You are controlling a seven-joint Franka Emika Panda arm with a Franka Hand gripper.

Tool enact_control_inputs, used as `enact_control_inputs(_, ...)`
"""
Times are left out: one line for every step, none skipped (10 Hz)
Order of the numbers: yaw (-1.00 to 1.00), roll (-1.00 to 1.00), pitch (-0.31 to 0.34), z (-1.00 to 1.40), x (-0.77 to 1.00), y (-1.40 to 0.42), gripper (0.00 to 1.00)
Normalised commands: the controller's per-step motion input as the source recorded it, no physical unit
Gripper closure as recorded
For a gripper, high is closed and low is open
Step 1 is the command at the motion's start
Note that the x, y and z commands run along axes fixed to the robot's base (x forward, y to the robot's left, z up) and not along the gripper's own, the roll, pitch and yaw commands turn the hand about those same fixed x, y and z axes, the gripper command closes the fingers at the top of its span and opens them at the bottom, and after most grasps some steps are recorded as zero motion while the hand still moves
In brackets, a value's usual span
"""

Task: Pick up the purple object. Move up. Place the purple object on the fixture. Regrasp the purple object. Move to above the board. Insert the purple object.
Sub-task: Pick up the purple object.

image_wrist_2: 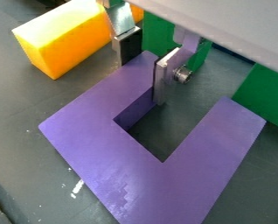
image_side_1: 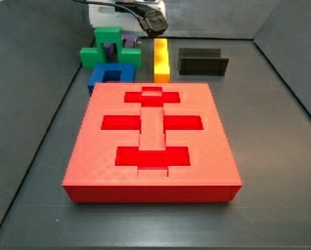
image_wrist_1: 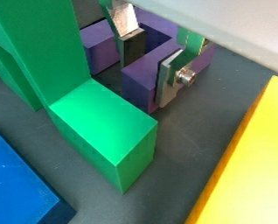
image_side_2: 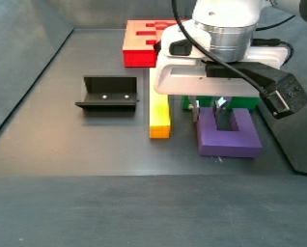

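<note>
The purple object [image_side_2: 230,132] lies flat on the dark floor, a U with two prongs, seen close in both wrist views [image_wrist_1: 139,83] [image_wrist_2: 94,140]. My gripper [image_side_2: 221,104] is down over it. The fingers straddle one prong: one silver finger [image_wrist_2: 165,77] stands in the U's slot, the other finger [image_wrist_2: 124,39] outside the prong. A slim gap shows beside the prong, so the gripper [image_wrist_1: 149,54] [image_wrist_2: 144,63] is open. The black fixture [image_side_2: 108,95] [image_side_1: 202,62] stands apart. The red board [image_side_1: 152,132] [image_side_2: 150,41] lies flat with its cut-outs facing up.
A green block [image_wrist_1: 100,136] [image_side_2: 182,104] stands right beside the purple object. A yellow bar [image_side_2: 157,114] [image_wrist_2: 66,39] lies between the purple object and the fixture. A blue block [image_side_1: 112,76] [image_wrist_1: 13,188] sits by the board's far end.
</note>
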Motion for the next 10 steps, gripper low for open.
enact_control_inputs(0.00,0.00,0.000,0.00,0.00,0.00,1.00)
enact_control_inputs(0.00,0.00,0.000,0.00,0.00,0.00,1.00)
enact_control_inputs(0.00,0.00,0.000,0.00,0.00,0.00,1.00)
enact_control_inputs(0.00,0.00,0.000,0.00,0.00,0.00,1.00)
enact_control_inputs(0.00,0.00,0.000,0.00,0.00,0.00,1.00)
enact_control_inputs(0.00,0.00,0.000,0.00,0.00,0.00,1.00)
enact_control_inputs(0.00,0.00,0.000,0.00,0.00,0.00,1.00)
enact_control_inputs(0.00,0.00,0.000,0.00,0.00,0.00,1.00)
enact_control_inputs(0.00,0.00,0.000,0.00,0.00,0.00,1.00)
enact_control_inputs(0.00,0.00,0.000,0.00,0.00,0.00,1.00)
